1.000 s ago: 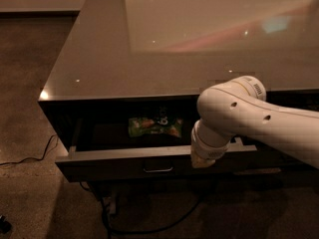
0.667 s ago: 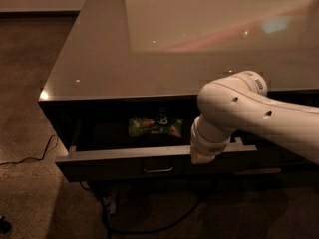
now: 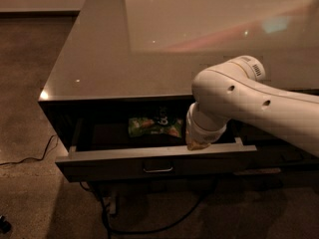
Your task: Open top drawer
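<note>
The top drawer stands pulled out from under the grey counter. Its dark front carries a small metal pull at centre, and its grey top rim runs left to right. A green snack bag lies inside on the drawer floor. My white arm reaches in from the right, and its wrist hangs over the drawer's right half. My gripper sits at the wrist's lower end, just behind the front rim and right of the bag. The wrist hides most of it.
The glossy counter top overhangs the back of the open drawer. A lower dark drawer front shows at the right under my arm. Black cables lie on the speckled floor at the left and below the drawer.
My arm has shifted slightly; the drawer stays open about the same amount and the bag has not moved.
</note>
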### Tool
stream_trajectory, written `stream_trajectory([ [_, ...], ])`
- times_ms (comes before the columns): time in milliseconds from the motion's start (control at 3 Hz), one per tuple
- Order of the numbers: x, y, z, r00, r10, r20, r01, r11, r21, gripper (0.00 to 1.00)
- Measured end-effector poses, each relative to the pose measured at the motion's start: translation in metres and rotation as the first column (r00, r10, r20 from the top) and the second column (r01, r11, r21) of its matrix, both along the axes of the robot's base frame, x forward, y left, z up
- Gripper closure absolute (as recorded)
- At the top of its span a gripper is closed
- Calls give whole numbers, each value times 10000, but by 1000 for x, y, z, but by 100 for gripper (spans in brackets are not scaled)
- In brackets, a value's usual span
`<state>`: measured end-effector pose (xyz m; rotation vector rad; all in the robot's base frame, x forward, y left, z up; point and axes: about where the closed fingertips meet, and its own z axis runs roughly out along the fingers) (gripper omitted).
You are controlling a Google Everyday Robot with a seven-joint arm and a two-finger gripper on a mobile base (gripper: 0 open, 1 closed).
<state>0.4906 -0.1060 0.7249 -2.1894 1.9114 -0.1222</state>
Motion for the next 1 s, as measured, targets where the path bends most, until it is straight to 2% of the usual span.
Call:
stream_trajectory([
  [667, 7, 21, -23, 9991, -86, 412, 75, 9996, 281, 100],
  [1000, 15, 36, -36, 9955, -161, 936, 132, 9994, 309, 100],
])
